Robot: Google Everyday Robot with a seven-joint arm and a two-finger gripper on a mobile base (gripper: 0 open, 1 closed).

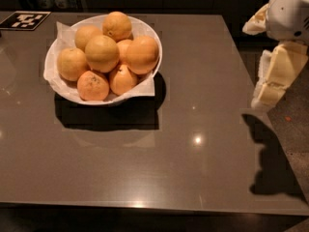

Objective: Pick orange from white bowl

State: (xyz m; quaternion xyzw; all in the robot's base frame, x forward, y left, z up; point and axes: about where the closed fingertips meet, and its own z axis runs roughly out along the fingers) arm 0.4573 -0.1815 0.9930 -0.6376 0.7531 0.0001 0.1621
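The white bowl (59, 83) stands at the far left of the dark table, lined with white paper whose corners stick out over the rim. It holds a pile of several oranges. The orange (102, 53), large, smooth and yellowish, lies on top near the middle of the pile. A deeper-orange fruit (142, 54) lies to its right and a duller speckled one (92, 85) at the front. My gripper (271, 87), cream and white, hangs beyond the table's right edge, far to the right of the bowl and apart from it.
The grey-brown table (193, 144) has a glossy top with light reflections. A black-and-white marker tag (25, 20) lies at the far left corner. The table top near the right edge carries the arm's shadow.
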